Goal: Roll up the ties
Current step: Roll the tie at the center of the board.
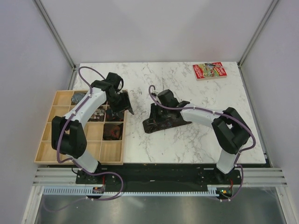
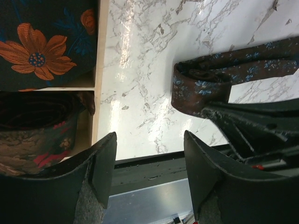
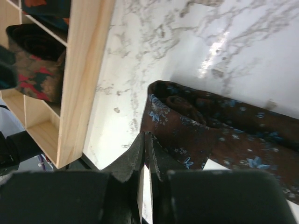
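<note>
A dark brown tie with small blue flowers [image 1: 164, 123] lies on the marble table, partly rolled at its left end; it also shows in the right wrist view [image 3: 210, 126] and the left wrist view [image 2: 210, 79]. My right gripper [image 1: 156, 112] [image 3: 146, 136] is shut, its tips at the rolled end, holding nothing. My left gripper [image 1: 125, 105] [image 2: 149, 140] is open and empty, hovering by the wooden tray's right edge, left of the tie. Rolled ties sit in tray compartments: a dark patterned one [image 1: 113, 131] [image 2: 37, 130] [image 3: 37, 60] and one with orange flowers [image 2: 42, 46].
The wooden compartment tray [image 1: 46, 135] [image 2: 100, 70] [image 3: 88, 70] stands at the table's left, overhanging its left edge. A red printed booklet [image 1: 209, 71] lies at the far right corner. Grey walls enclose the table on three sides.
</note>
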### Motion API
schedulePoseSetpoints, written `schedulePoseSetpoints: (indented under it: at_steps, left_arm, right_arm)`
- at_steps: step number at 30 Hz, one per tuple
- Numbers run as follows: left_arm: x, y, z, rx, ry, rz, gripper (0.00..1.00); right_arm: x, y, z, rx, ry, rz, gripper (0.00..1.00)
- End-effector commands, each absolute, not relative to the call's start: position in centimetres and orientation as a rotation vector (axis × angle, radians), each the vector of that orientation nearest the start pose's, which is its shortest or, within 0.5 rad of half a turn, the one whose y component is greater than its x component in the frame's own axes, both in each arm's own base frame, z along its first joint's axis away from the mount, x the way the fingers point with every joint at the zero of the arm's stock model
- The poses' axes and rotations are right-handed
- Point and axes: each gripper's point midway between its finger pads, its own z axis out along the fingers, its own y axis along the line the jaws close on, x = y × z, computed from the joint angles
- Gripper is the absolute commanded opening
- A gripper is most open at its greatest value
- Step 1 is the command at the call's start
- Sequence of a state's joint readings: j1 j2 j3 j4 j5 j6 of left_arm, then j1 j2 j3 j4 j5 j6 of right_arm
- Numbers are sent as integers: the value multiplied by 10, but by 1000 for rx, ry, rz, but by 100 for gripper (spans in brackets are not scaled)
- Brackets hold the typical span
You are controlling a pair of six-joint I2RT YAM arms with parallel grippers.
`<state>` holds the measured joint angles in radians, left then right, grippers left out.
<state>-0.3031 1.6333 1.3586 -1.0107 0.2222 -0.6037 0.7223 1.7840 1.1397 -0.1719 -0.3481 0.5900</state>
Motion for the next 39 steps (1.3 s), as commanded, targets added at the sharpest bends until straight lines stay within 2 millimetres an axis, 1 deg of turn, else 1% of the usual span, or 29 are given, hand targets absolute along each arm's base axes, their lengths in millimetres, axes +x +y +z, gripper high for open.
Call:
schedulePoseSetpoints:
  at_steps: [1, 2, 8, 10, 11, 13, 14, 15, 16, 17, 19, 20, 22, 24, 25, 27, 28, 35, 37, 39]
  left_arm:
    - [294, -163, 143, -311, 2840, -580, 64]
    - [292, -163, 141, -311, 2844, -585, 64]
    - [293, -172, 147, -283, 2799, -670, 64]
    - [292, -177, 149, -275, 2786, -716, 64]
    - [291, -181, 146, -263, 2784, -734, 64]
    - [287, -189, 143, -242, 2788, -775, 64]
    - [289, -193, 142, -226, 2775, -789, 64]
    - [290, -197, 141, -219, 2770, -804, 64]
    - [286, -203, 137, -199, 2783, -819, 64]
    - [289, -208, 137, -180, 2764, -830, 64]
    - [287, -218, 133, -151, 2769, -843, 64]
    - [291, -223, 130, -137, 2756, -851, 64]
    - [289, -231, 122, -119, 2763, -857, 64]
    - [292, -240, 115, -108, 2752, -869, 64]
    - [287, -244, 109, -96, 2763, -870, 65]
    - [289, -252, 101, -87, 2760, -874, 66]
    - [285, -255, 95, -83, 2772, -858, 66]
    - [280, -266, 68, -114, 2788, -861, 67]
    - [275, -269, 59, -128, 2800, -863, 67]
    - [276, -271, 51, -145, 2791, -858, 67]
  right_arm:
    - [282, 333, 61, -360, 2577, 951, 13]
    - [281, 328, 56, -361, 2587, 944, 13]
    - [279, 305, 36, -330, 2627, 910, 12]
    - [282, 297, 32, -308, 2626, 908, 11]
    - [281, 292, 28, -299, 2634, 904, 11]
    - [284, 288, 27, -277, 2622, 918, 11]
    - [283, 284, 22, -268, 2631, 914, 11]
    - [284, 283, 21, -266, 2626, 920, 10]
    - [285, 282, 20, -262, 2625, 921, 10]
    - [283, 280, 14, -259, 2641, 919, 10]
    - [284, 276, 11, -247, 2642, 918, 9]
    - [281, 274, 7, -247, 2650, 920, 9]
    - [282, 270, 5, -229, 2649, 922, 9]
    - [280, 265, 2, -218, 2655, 924, 9]
    - [279, 263, 0, -208, 2663, 923, 8]
    - [275, 259, -4, -199, 2678, 922, 8]
    - [279, 260, -3, -197, 2656, 932, 8]
    - [274, 253, -11, -176, 2669, 943, 7]
    - [273, 253, -12, -178, 2671, 950, 7]
    - [272, 253, -13, -175, 2673, 953, 6]
